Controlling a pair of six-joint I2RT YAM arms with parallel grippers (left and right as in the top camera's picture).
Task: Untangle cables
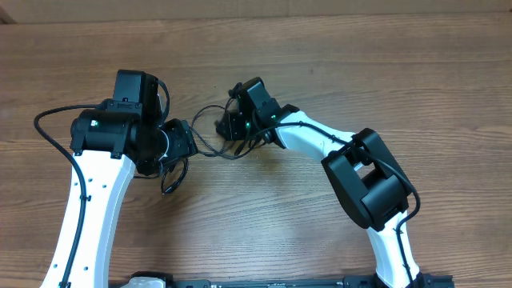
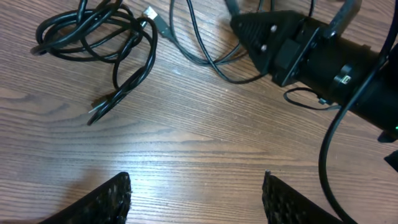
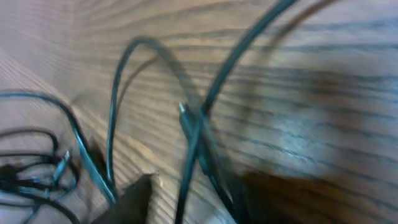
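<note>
Between the 2 arms, on the bare wooden table [image 1: 360, 48], lie the cables [image 2: 118, 92]. They are thin black strands, partly bunched into 1 loose tangle and partly running off as single cords. In the left wrist view the tangle sits at the upper left, with a flat metal plug [image 2: 151, 14] resting at its right edge and a doubled strand trailing down across the wood. 2 or 3 more strands curve away to the right and pass under the nose of the right gripper [image 1: 232, 122].

That black housing stands right over the strands and hides where they end. Thicker black wiring on the white arms hangs close by and crosses the same patch of table. Seen from overhead, the left wrist covers part of the tangle, and only 1 loop shows below it.

A small white mark on the right gripper's housing is too small to read.

The left gripper [image 2: 196, 180] is spread wide over bare wood near the tangle, touching no cable and holding nothing. The right wrist view is blurred. Strands cross close to the lens, 1 with a small pin tip [image 3: 183, 111], and I cannot tell whether the right gripper is closed or has hold of anything.
</note>
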